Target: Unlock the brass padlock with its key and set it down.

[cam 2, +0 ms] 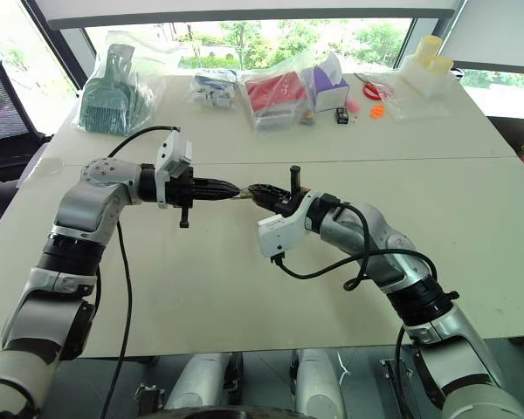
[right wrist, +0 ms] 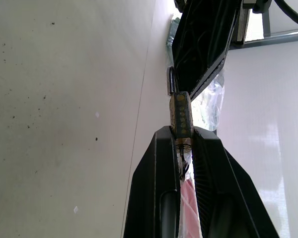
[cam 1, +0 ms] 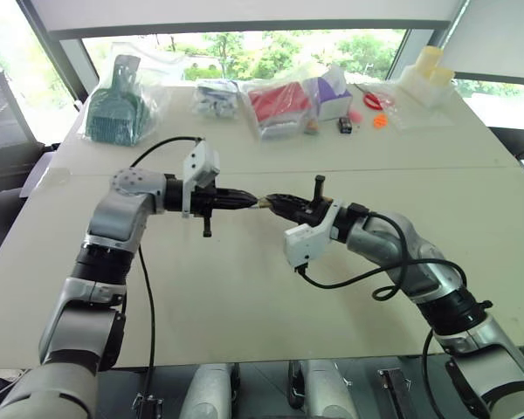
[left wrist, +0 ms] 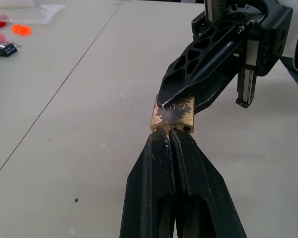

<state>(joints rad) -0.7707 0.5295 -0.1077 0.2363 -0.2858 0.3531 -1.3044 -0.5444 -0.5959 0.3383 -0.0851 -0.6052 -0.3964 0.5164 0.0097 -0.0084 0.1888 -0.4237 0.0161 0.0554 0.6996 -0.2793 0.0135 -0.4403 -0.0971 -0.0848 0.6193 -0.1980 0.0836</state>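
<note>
Mid-air over table centre: brass padlock, touched from both sides. L gripper reaches in from 9 o'clock, fingers clenched tight at padlock's edge. R gripper comes from 4 o'clock, clamped on the brass body. Red bag at 12 o'clock, far edge.

Both arms were bent inward, meeting tip to tip in mid-air — left gripper pinched shut, right gripper clamped on the padlock.
</note>
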